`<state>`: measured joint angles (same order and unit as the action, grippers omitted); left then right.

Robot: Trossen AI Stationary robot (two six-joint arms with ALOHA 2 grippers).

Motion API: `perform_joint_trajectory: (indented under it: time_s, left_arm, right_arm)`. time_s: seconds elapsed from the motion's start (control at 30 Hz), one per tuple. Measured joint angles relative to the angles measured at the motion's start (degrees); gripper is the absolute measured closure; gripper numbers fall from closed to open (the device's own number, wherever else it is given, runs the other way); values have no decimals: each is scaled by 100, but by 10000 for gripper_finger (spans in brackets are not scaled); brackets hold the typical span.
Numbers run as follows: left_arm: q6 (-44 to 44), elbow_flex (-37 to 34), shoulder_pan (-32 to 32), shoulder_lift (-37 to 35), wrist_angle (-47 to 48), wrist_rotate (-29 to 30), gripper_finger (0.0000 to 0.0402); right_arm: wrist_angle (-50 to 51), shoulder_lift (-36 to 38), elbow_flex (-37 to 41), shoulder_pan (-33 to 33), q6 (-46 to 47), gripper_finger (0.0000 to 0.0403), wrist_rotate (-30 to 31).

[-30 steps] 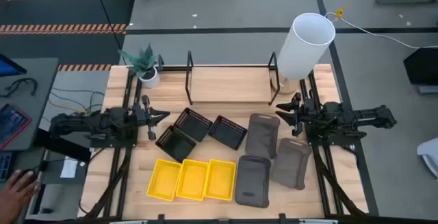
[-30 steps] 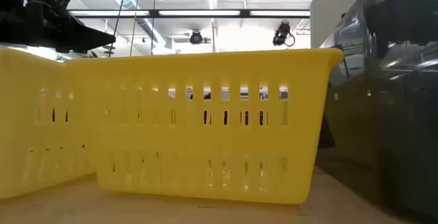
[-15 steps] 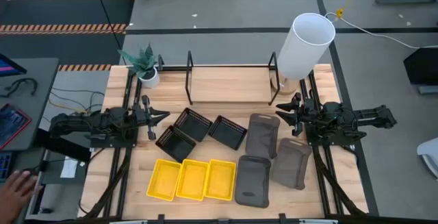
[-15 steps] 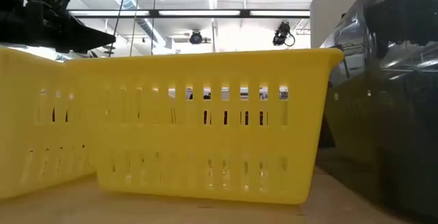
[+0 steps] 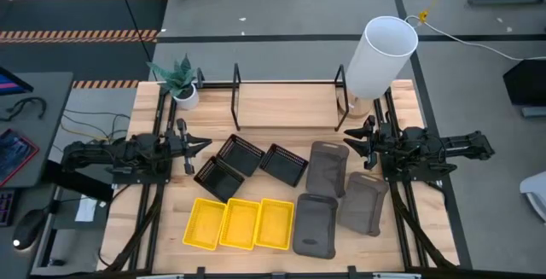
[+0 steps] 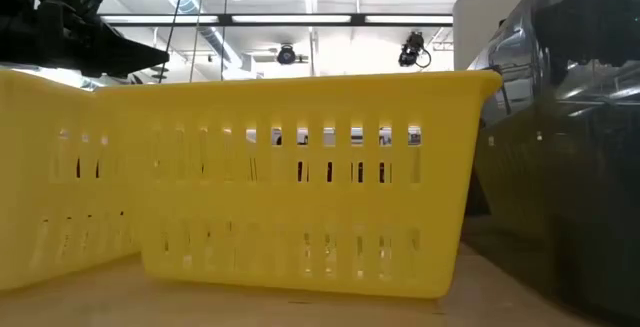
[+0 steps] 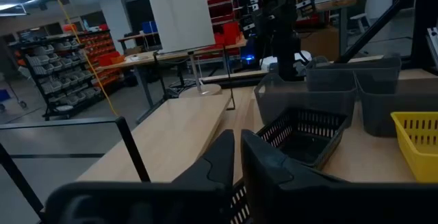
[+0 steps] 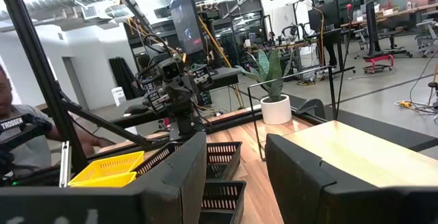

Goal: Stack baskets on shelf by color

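Three yellow baskets (image 5: 241, 223) stand side by side on the table near its front edge and fill the low view (image 6: 300, 187). Three black slatted baskets (image 5: 247, 164) rest on the table in the middle. Several dark grey baskets (image 5: 327, 168) lie to their right. The black rod shelf (image 5: 286, 83) stands bare along the far edge. My left gripper (image 5: 198, 145) hovers shut just left of the black baskets (image 7: 301, 131). My right gripper (image 5: 351, 140) hovers open beside the grey baskets' far right. Both are empty.
A tall white cylinder (image 5: 381, 57) stands at the far right corner, close behind my right gripper. A small potted plant (image 5: 181, 81) stands at the far left corner. Bare wood lies between the shelf and the baskets.
Both arms have kept still and no basket has moved. A person's hand at the picture's lower left, beyond the table, has gone out of view.
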<state>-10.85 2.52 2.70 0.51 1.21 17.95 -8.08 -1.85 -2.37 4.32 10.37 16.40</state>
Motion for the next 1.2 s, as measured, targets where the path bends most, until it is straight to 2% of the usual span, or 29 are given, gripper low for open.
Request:
perform_joint_trajectory:
  time_s: [0.27, 0.63, 1.1, 1.2]
  left_arm:
    - [0, 0, 1, 0, 1, -1, 376]
    - [0, 0, 0, 0, 1, -2, 366]
    - [-11, 0, 1, 1, -46, -2, 373]
    - [453, 0, 6, 0, -72, -37, 368]
  right_arm:
    - [0, -2, 0, 0, 0, 247, -2]
    - [0, 0, 1, 0, 0, 247, 0]
    - [0, -2, 0, 0, 0, 247, 0]
    - [0, 0, 0, 0, 2, 247, 0]
